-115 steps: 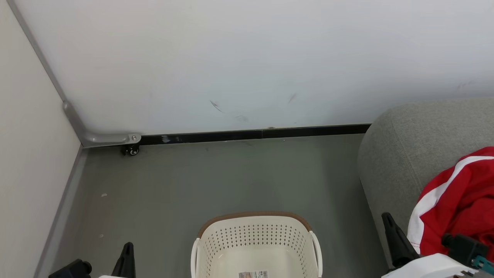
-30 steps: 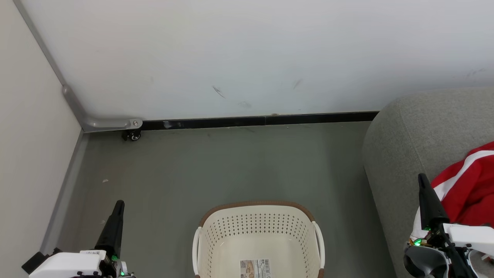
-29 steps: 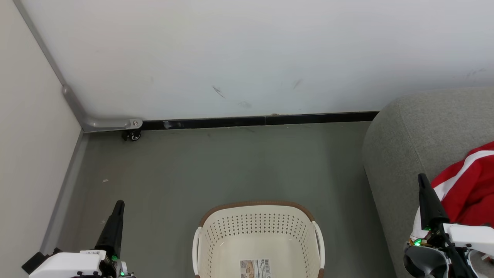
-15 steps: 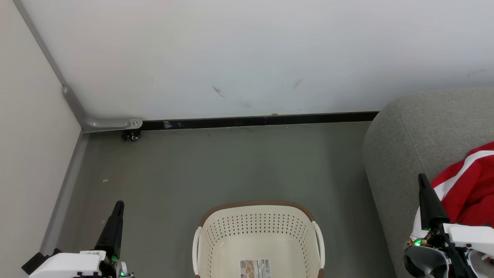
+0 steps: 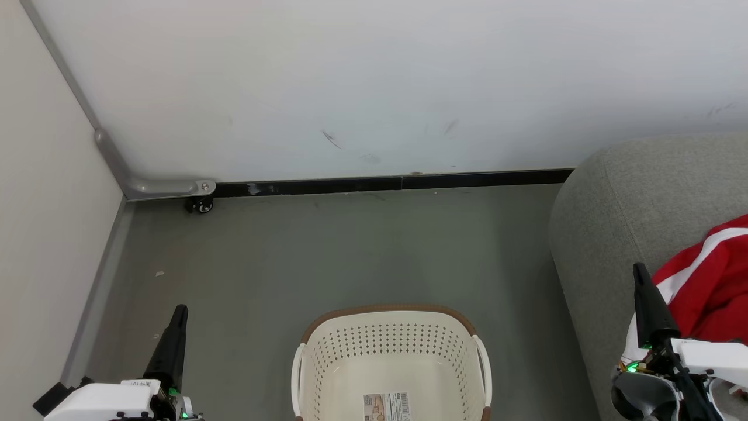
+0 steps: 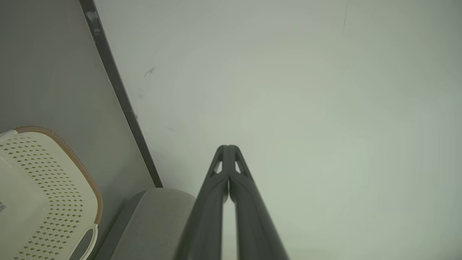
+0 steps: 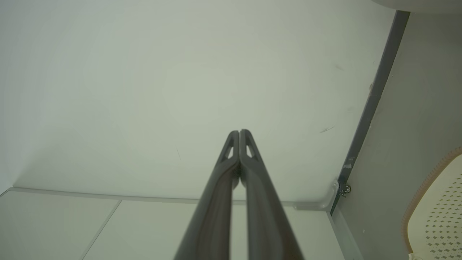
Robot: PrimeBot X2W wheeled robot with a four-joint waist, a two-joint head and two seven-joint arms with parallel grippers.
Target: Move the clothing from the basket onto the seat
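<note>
The clothing [image 5: 710, 280] lies on the seat [image 5: 619, 199] at the right of the head view. It is a crumpled red heap cut off by the picture's right edge, and its lower part is hidden behind the right gripper [image 5: 640, 268]. No print can be made out. With so much out of sight its long axis cannot be told, but a white stripe runs slantwise across it from lower left to upper right.

The seat's rounded corner points toward the wall [image 5: 374, 88]. The basket [image 5: 385, 309] stands on the floor [image 5: 350, 251] just left of the seat, its near half cut off by the bottom edge. What shows of its inside is bare plastic and a barcode label [image 5: 384, 406].

Both pincers are closed on nothing, with the fingers pressed together in each wrist view. The left gripper [image 5: 181, 308] is over the floor, well left of the basket.

Nothing has shifted over the last second. Nearly four seconds ago both grippers sat lower in the head view, and the right one leaned.
</note>
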